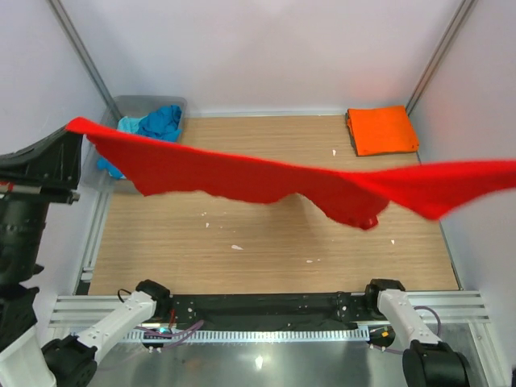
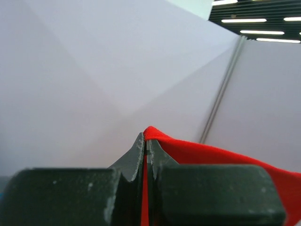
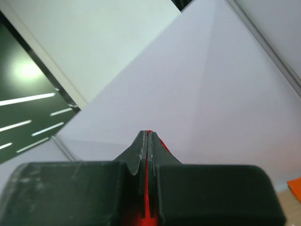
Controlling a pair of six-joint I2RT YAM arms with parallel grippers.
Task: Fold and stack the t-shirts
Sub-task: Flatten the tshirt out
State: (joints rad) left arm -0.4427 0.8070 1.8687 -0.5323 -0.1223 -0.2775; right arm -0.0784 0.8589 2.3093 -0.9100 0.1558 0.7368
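left claw [image 2: 146, 143] pinches red t-shirt [image 1: 242, 173] | right claw [image 3: 147, 139] pinches far end | stretched between

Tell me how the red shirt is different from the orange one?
The red shirt hangs in the air, stretched wide between the left gripper and right gripper; the orange shirt lies on the table. The red shirt is unfolded and sagging; the orange shirt is folded into a neat rectangle. Both are plain, bright cloth.

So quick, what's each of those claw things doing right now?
Left gripper: shut, pinching one end of the red t-shirt.
Right gripper: shut, pinching the same shirt's other end.
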